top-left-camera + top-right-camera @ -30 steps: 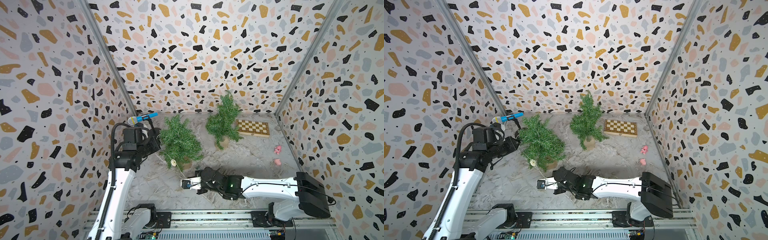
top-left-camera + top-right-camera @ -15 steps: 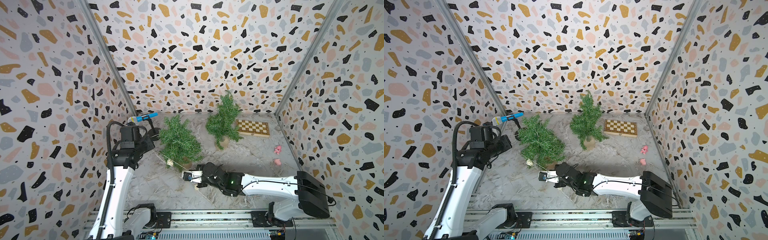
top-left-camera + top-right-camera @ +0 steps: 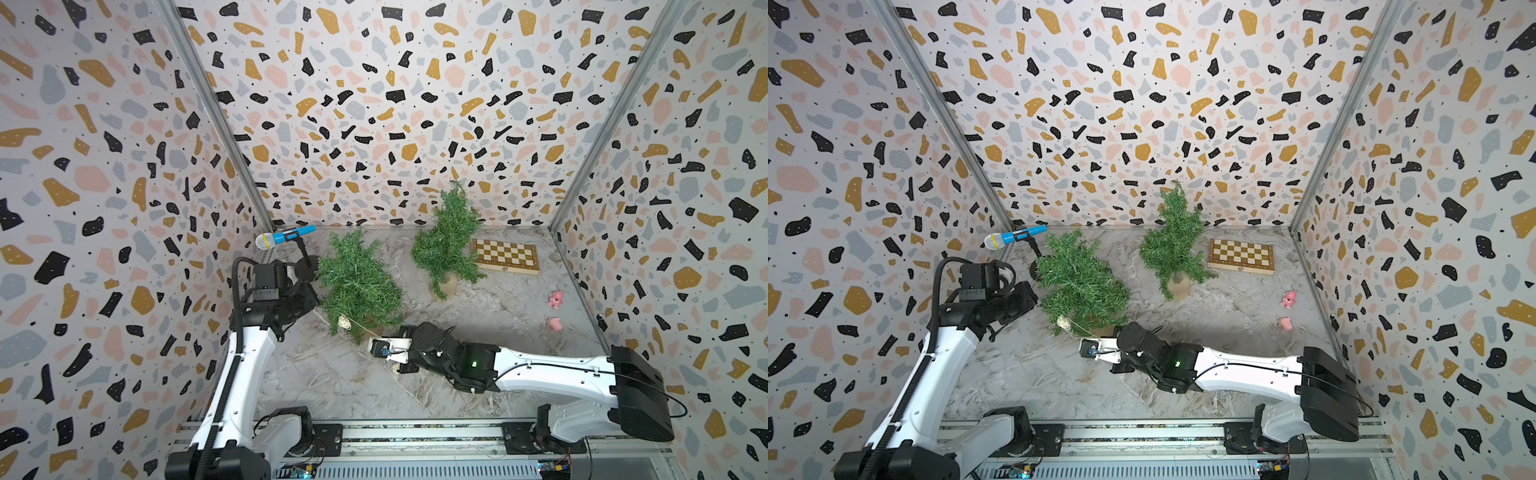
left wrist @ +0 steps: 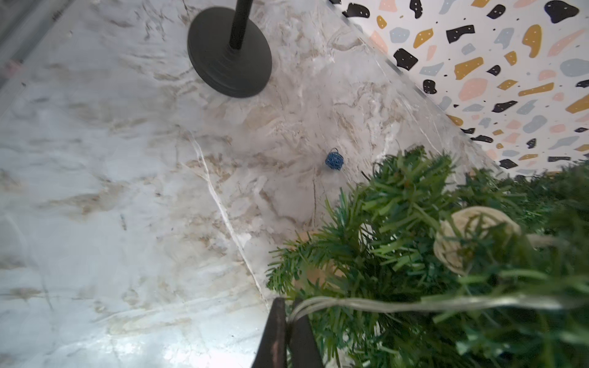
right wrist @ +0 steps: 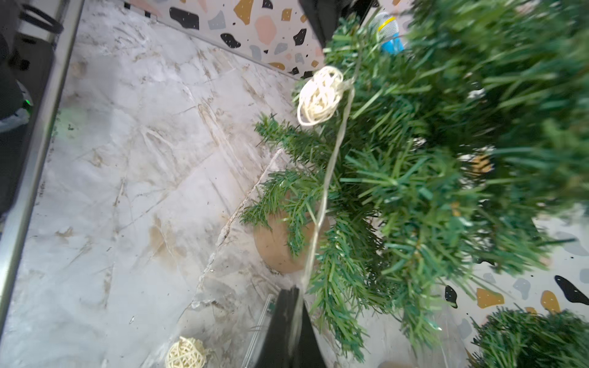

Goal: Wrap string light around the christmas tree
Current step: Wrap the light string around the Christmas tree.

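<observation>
The string light (image 5: pixel 318 95), a pale clear wire with cream woven balls, lay across the lower branches of the nearer christmas tree (image 3: pixel 357 282). The 2 grippers, left gripper (image 4: pixel 288 307) and right gripper (image 5: pixel 294 294), each pinched its wire tight.

White links and black joints are seen on the left arm (image 3: pixel 245 361) and right arm (image 3: pixel 552 371). A ribbed black cable (image 3: pixel 237 291) is run along the left, and a green light (image 3: pixel 474 364) is lit on the right.
</observation>
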